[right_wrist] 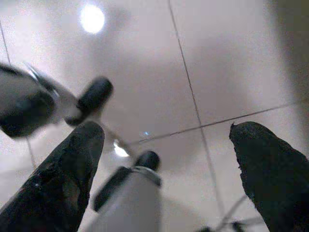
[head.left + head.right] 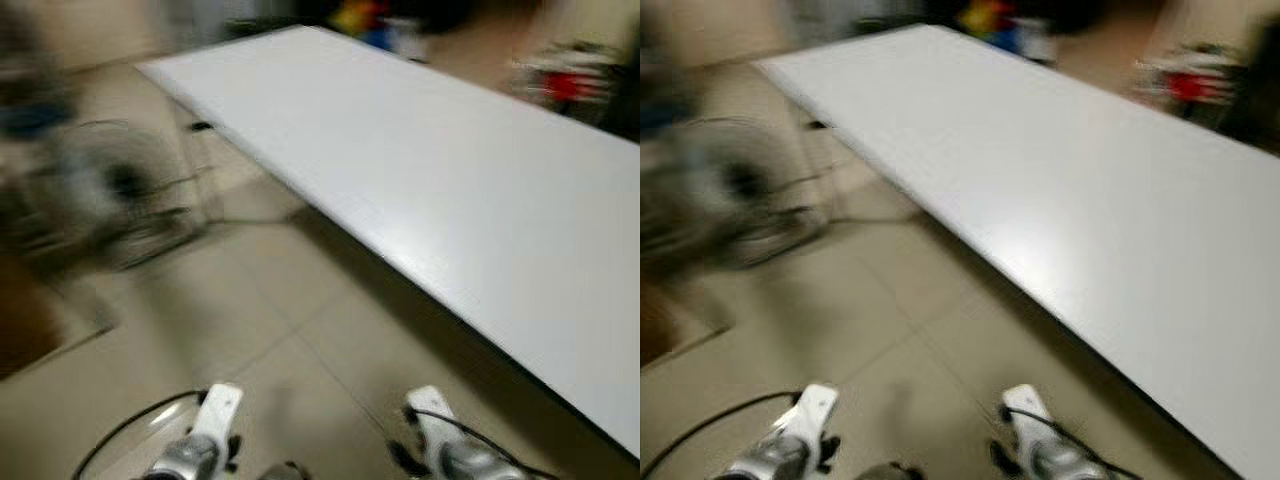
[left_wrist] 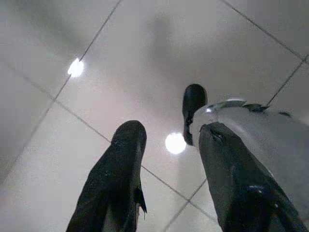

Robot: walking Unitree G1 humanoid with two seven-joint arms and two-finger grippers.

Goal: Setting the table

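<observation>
The long white bench (image 2: 450, 200) lies bare ahead to the right. Both the left gripper (image 3: 169, 159) and right gripper (image 1: 164, 159) hang parted, empty, over the pale tiled floor (image 2: 250, 330). Tableware, judged, must be fetched next.

Silver arms (image 2: 195, 455) with white wrist blocks, looping black cables, tapered black fingers (image 3: 116, 183).

Both eye views look forward and down from the head, blurred, sharing the long white rectangular table (image 2: 450, 190) and the beige tiled floor (image 2: 250, 330). Each wrist view faces straight down, close along its black fingers (image 3: 116, 183), at glossy floor tiles.
</observation>
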